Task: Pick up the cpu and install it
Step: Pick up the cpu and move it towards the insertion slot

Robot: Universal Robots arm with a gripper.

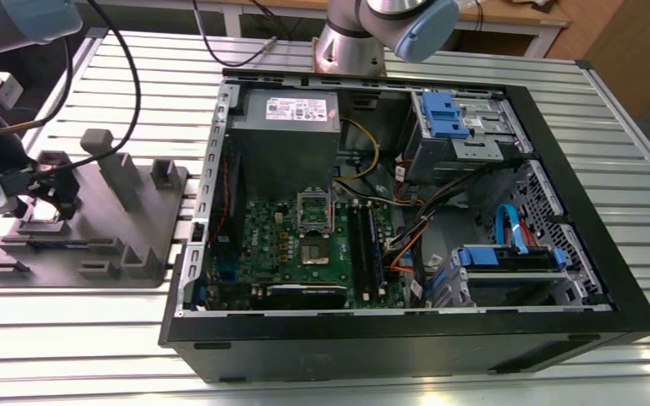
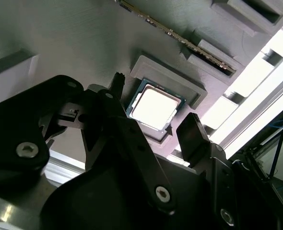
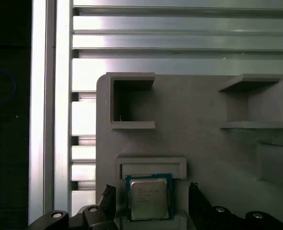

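**Item:** cpu [image 3: 148, 197], a small flat square chip with a silver-grey metal top and a thin green border. Its top is bright and reflective, with faint print I cannot read. It looks level and square to its seat.

**Location:** it lies in a shallow raised-rim pocket of the large grey plastic fixture [image 1: 133, 245], at the exterior view's left. The fixture stands on the slatted aluminium table [image 1: 77, 338], well apart from the green motherboard [image 1: 291, 245] inside the open black computer case [image 1: 625, 330].

**Claw:** the black gripper [image 2: 153, 103] hangs directly over the pocket. Its jaws are spread wider than the chip, and the dark fingers [image 3: 196, 203] flank opposite edges with a gap on each side. It has hold of nothing.

**Hazards (judged):**
- The chip is thin, so there is little edge to grip and a shallow bite could let it slip.
- An off-centre close would push one edge first and could tilt or jam the chip against the pocket rim.
- A fingertip landing on the rim rather than beside the chip would close on plastic.
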